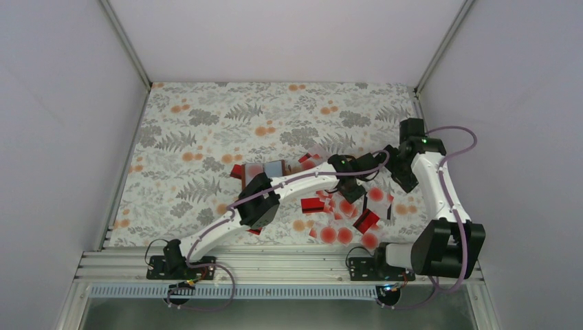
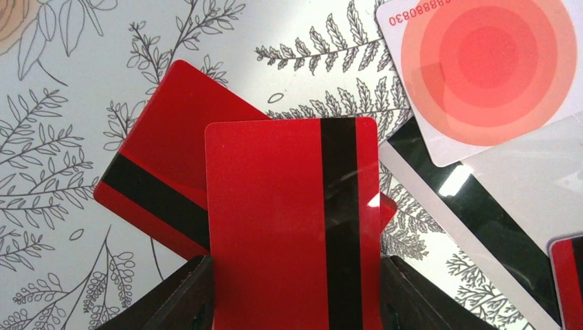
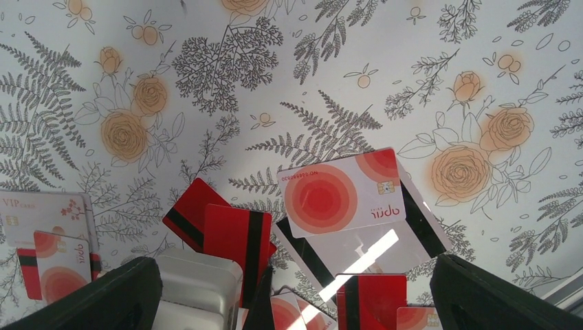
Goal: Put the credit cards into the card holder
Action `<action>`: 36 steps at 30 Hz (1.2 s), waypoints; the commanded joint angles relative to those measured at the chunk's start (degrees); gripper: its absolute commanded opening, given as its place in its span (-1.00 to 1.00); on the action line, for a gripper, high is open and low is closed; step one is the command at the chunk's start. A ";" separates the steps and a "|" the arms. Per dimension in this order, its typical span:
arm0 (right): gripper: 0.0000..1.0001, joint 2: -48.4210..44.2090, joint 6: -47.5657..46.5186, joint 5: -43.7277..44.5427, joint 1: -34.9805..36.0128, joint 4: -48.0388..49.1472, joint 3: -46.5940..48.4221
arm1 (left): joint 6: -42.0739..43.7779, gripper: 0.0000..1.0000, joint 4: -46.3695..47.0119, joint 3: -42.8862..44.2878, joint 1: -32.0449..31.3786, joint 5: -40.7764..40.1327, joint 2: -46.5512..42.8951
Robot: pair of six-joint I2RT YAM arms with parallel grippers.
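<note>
My left gripper [image 1: 349,185] is shut on a red credit card with a black stripe [image 2: 292,227], holding it by its long edges just above the table. That card also shows in the right wrist view [image 3: 240,237]. Another red card [image 2: 155,179] lies under it, and a whitish card with a red dot [image 2: 485,69] lies to the right. Several more cards [image 1: 344,223] are scattered on the cloth. My right gripper [image 3: 295,302] is open and empty, hovering over the pile. The card holder [image 1: 275,168] lies open to the left, its grey-blue inside up.
The flowered tablecloth [image 1: 206,117] covers the table between white walls. A clear card with a black stripe [image 3: 364,247] lies under the dotted card [image 3: 340,192]. Several more cards [image 3: 48,240] lie at the left of the right wrist view.
</note>
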 commanded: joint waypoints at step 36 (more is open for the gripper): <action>0.99 -12.06 -2.72 -25.04 -1.90 13.88 7.85 | -5.12 -0.02 6.73 -13.72 8.79 11.22 -27.02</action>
